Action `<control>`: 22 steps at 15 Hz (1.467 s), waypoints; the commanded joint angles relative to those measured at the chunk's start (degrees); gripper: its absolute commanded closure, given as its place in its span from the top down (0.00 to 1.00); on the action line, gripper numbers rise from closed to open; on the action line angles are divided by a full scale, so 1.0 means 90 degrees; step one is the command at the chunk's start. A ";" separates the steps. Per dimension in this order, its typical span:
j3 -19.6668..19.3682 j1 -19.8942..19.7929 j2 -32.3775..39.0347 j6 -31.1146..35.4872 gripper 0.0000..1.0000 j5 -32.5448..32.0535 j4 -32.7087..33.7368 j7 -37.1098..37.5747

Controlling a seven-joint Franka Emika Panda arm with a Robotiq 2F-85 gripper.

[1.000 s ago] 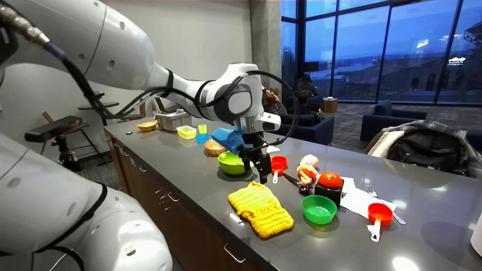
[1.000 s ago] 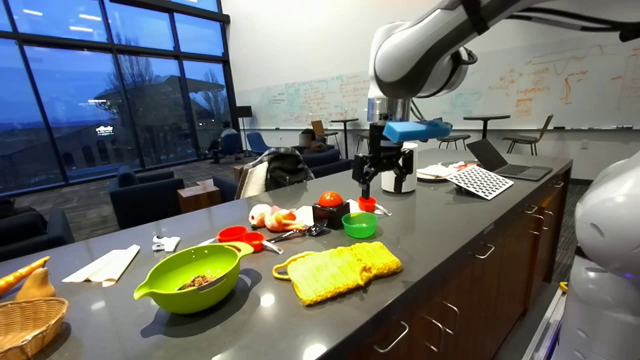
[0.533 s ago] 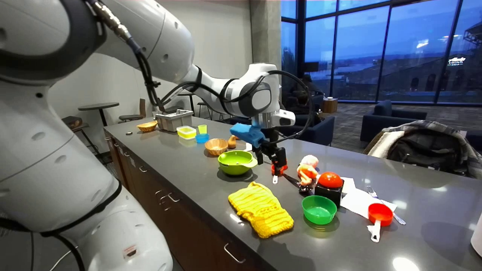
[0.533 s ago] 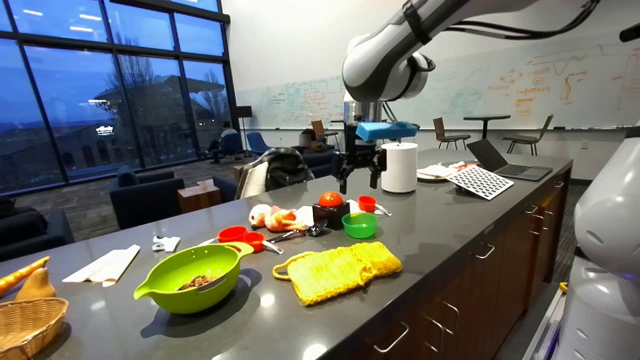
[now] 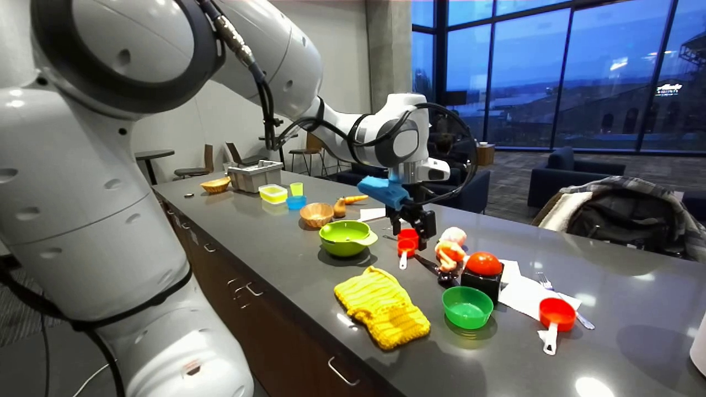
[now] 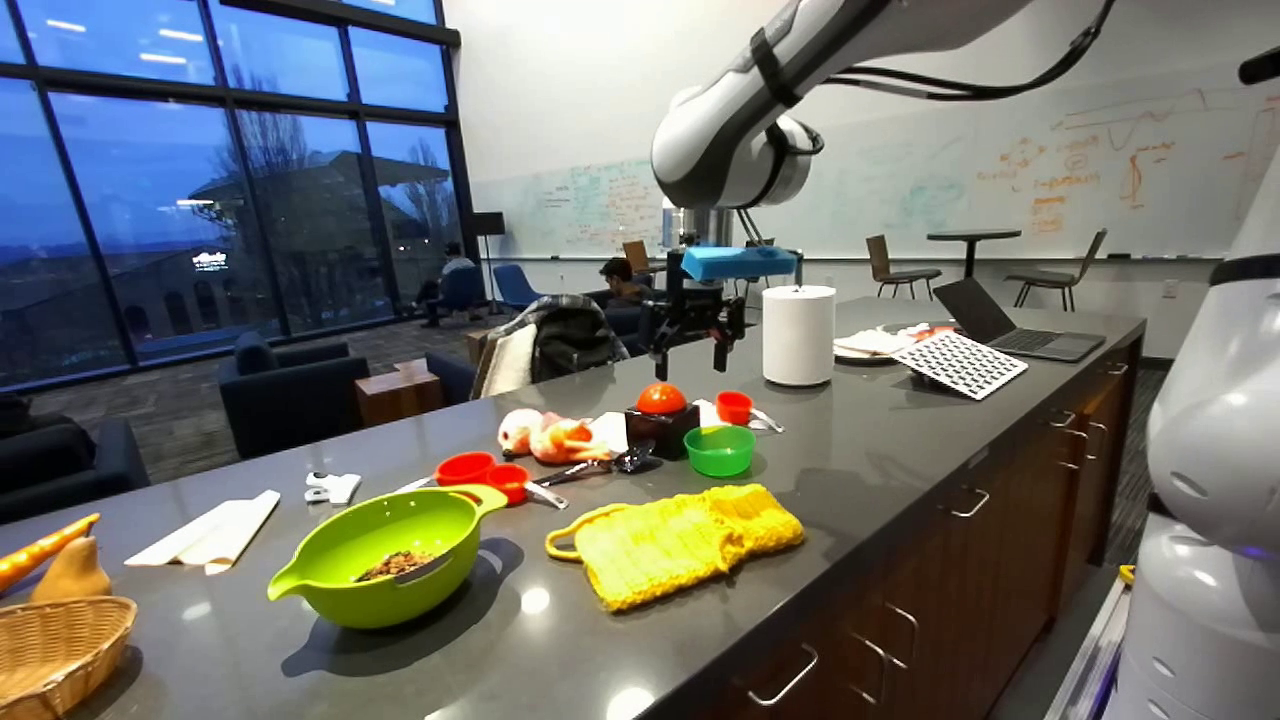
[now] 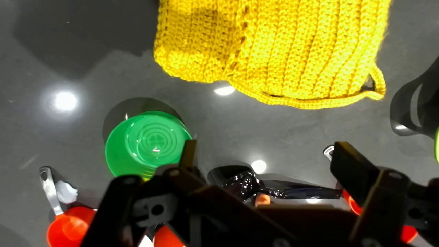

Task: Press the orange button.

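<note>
The orange button (image 5: 483,263) is a glossy dome on a black box (image 5: 481,285) standing on the counter. The button also shows in an exterior view (image 6: 661,399), just below the fingertips in the picture. In the wrist view only part of the orange button (image 7: 167,237) shows at the bottom edge, mostly hidden by a finger linkage. My gripper (image 5: 410,238) is in the air above the counter, apart from the button. It also shows in an exterior view (image 6: 690,370). In the wrist view my gripper (image 7: 267,157) has its fingers spread wide with nothing held between them.
Close around the box are a green bowl (image 5: 468,309), a pink-orange toy (image 5: 451,251), a black utensil (image 7: 284,188) and red measuring cups (image 5: 557,313). A yellow knitted cloth (image 5: 383,309) and a lime bowl (image 6: 390,550) lie nearby. A white paper roll (image 6: 798,335) stands behind.
The arm and open gripper have moved sideways, rightward in one exterior picture and leftward in the opposite one. The objects on the counter have not moved.
</note>
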 commanded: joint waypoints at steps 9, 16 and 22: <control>-0.0116 0.0017 0.0276 -0.0072 1.00 -0.0060 0.0144 -0.0076; -0.0303 -0.0037 0.1394 -0.0273 1.00 -0.0759 0.1179 -0.0014; -0.0414 -0.0022 0.2360 -0.0709 1.00 -0.0459 0.2445 -0.0329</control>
